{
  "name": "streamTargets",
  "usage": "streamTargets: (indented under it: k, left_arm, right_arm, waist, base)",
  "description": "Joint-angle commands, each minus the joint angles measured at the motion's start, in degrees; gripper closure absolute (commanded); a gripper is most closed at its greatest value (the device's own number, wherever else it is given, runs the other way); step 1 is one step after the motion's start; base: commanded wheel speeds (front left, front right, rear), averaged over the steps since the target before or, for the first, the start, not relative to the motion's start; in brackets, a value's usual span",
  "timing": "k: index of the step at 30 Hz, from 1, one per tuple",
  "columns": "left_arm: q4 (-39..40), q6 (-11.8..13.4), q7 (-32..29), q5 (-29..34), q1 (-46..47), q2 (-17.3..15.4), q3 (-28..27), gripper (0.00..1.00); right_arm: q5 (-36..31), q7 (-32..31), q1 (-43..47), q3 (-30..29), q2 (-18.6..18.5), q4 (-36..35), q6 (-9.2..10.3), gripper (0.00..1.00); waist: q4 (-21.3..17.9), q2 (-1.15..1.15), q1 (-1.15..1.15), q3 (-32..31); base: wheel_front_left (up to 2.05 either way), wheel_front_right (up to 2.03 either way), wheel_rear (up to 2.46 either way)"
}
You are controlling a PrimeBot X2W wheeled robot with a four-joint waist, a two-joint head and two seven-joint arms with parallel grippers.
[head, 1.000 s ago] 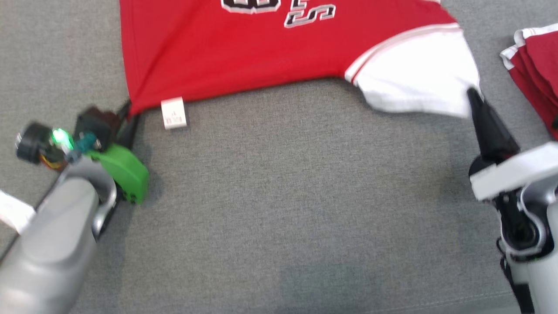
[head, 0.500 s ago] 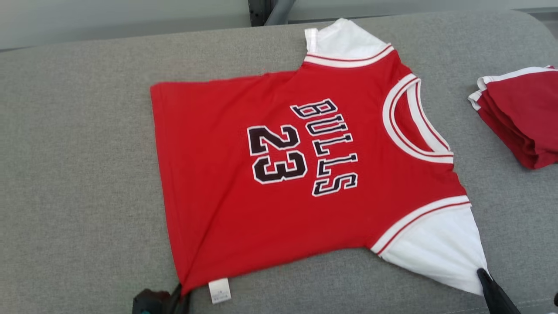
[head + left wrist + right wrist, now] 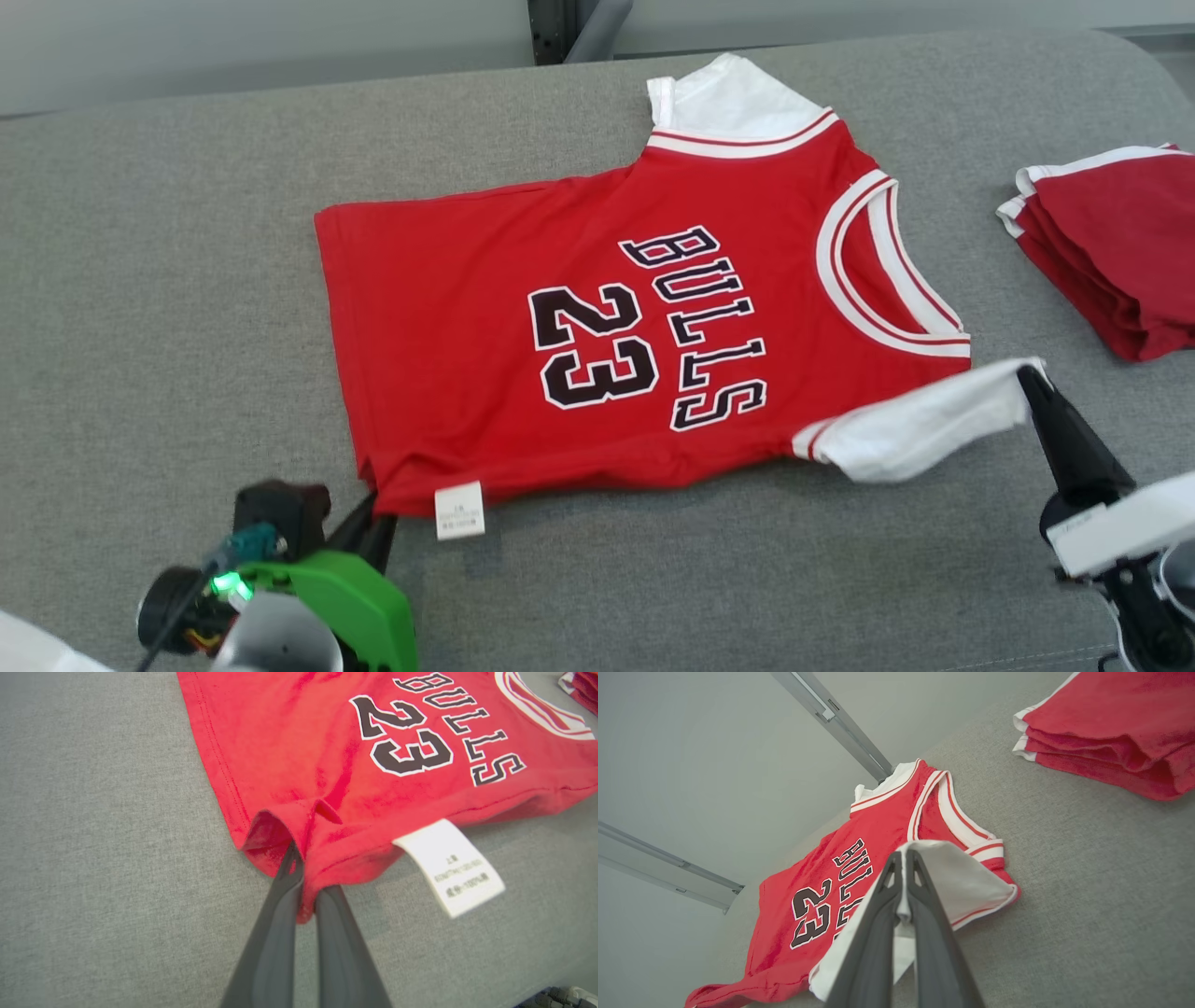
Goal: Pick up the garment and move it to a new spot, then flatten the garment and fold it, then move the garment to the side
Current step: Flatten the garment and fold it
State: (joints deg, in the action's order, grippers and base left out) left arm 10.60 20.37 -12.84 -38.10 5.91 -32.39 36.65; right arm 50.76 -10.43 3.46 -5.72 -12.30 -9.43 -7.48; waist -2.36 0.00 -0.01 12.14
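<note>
Judging from the head view, the red jersey (image 3: 597,345) lay face up on the grey surface (image 3: 168,308), to the left of the folded red stack (image 3: 1111,252) and apart from it. The left gripper (image 3: 373,518) was clamped on the hem corner farthest from that stack, just beside the care label (image 3: 459,511), while the right gripper (image 3: 1027,378) pinched the white sleeve (image 3: 924,420) on the stack's side, raised off the surface. A fold begun this way could have gone crooked if one arm ran ahead of the other, skewing the body toward the stack. In the left wrist view the closed jaws held only a small bunched bit of hem, which might have slipped free under tension. In the right wrist view the jaws were closed on the sleeve's thin edge, so the sleeve might have dropped short of its place. No container was in play: stack and jersey both lay loose on the surface.
</note>
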Motion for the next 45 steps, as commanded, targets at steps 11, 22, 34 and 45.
streamTargets:
  k: [11, 22, 34, 45]
  left_arm:
    - [-13.3, -7.0, -12.7, -2.7, 20.3, 3.3, 1.7, 1.0]
    - [-23.8, -8.2, -18.2, -5.4, 24.8, 5.8, 2.2, 1.0]
    - [-14.8, -4.1, -6.1, -5.9, 16.9, 6.7, -3.0, 0.0]
    - [-11.0, -1.0, 14.2, -1.2, 4.2, 9.2, -4.0, 0.0]
  right_arm:
    - [-7.2, -4.4, -23.9, 2.3, -0.8, 16.6, -0.01, 1.0]
    - [-10.6, -1.5, -34.7, 11.0, -2.6, 30.4, -0.01, 0.0]
    - [-12.3, 9.6, -30.2, 14.7, -11.2, 25.1, -0.01, 0.0]
    - [-29.3, 23.6, -12.4, 0.7, -8.3, 16.8, 0.02, 0.0]
  waist:
    - [1.4, 0.0, 0.01, 7.9]
    - [1.1, 0.0, 0.01, 9.9]
    - [1.5, 0.0, 0.01, 6.4]
    - [2.7, 0.0, 0.01, -0.5]
  base:
    - [0.0, 0.0, 0.0]
    - [0.0, 0.0, 0.0]
    - [0.0, 0.0, 0.0]
    - [0.0, 0.0, 0.0]
